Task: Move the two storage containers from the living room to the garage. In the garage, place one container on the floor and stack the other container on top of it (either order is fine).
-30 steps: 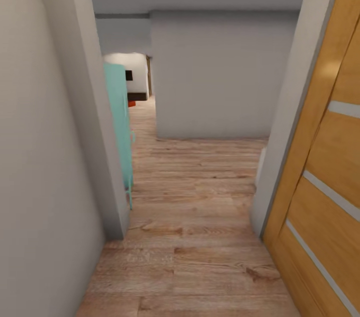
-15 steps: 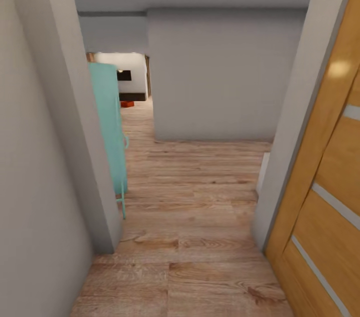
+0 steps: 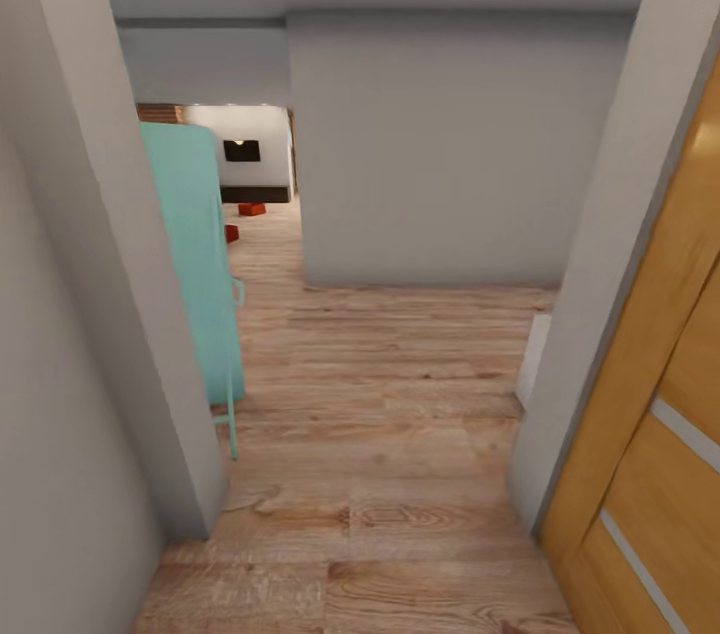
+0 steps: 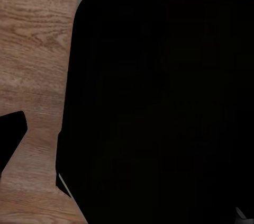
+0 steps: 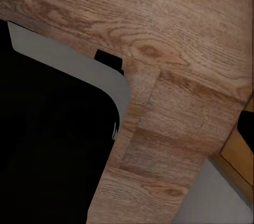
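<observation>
Two small red-orange plastic storage containers (image 3: 251,209) (image 3: 231,233) far down the light wood plank floor (image 3: 400,394), one beyond a turquoise folded ironing board. Grey walls (image 3: 430,154) alongside; slatted wooden door (image 3: 660,414) at right. Hands' state: cannot tell.

home hallway, plank floor (image 3: 400,384), wooden door (image 3: 650,394)

The right wrist view looks down on a light wood plank floor (image 5: 174,54). A large black body with a grey rounded edge (image 5: 47,144) covers one side. At one corner there is a strip of orange-brown wooden door (image 5: 241,160) beside a pale grey strip (image 5: 211,197).
</observation>
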Robot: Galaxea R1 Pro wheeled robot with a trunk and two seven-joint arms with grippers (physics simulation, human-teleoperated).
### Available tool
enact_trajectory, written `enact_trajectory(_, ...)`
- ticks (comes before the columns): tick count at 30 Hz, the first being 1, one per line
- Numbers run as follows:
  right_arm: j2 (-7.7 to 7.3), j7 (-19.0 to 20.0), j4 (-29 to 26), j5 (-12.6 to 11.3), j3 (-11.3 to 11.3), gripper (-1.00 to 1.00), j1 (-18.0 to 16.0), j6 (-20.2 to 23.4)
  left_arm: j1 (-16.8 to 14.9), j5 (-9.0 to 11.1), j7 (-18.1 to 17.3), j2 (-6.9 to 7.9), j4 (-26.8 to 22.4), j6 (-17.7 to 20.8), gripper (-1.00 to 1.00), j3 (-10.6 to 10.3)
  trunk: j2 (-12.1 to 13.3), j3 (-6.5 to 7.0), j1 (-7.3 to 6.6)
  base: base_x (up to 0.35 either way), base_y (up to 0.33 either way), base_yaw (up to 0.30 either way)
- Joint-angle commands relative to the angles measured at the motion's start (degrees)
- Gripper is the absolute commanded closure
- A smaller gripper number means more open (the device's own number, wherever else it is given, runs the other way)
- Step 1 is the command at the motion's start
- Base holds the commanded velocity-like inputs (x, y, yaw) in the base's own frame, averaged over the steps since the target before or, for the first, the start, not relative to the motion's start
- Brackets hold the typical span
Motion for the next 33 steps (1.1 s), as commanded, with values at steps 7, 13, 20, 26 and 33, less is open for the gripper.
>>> enact_trajectory(7,0.05,-0.12,0.18,0.11,0.27,-1.0,-0.07,-0.29,-0.02,0.34,0.11,-0.01,-0.02,-0.03,-1.0,0.12,-0.02,-0.06,0.03,0.331,0.0,0.0)
enact_trajectory(13,0.07,-0.12,0.18,0.16,0.3,-1.0,-0.07,-0.26,-0.02,0.34,0.12,-0.01,-0.02,-0.03,-1.0,0.12,-0.02,-0.06,0.03,0.331,0.0,0.0)
enact_trajectory(20,-0.03,-0.12,0.18,0.29,0.3,-1.0,-0.07,-0.33,-0.02,0.34,0.13,-0.01,-0.02,-0.03,-1.0,0.12,-0.02,-0.06,0.03,0.331,0.0,0.0)
enact_trajectory(26,0.02,-0.14,0.18,0.24,0.31,-1.0,-0.07,-0.11,-0.02,0.34,0.13,-0.01,-0.02,-0.12,-1.0,0.12,-0.02,-0.06,0.03,0.331,0.0,0.0)
enact_trajectory(33,0.36,-0.21,-0.77,0.38,0.24,-1.0,-0.07,-0.4,-0.02,0.28,0.13,-0.1,-0.02,-0.65,-1.0,0.12,-0.02,-0.06,0.03,0.331,0.0,0.0)
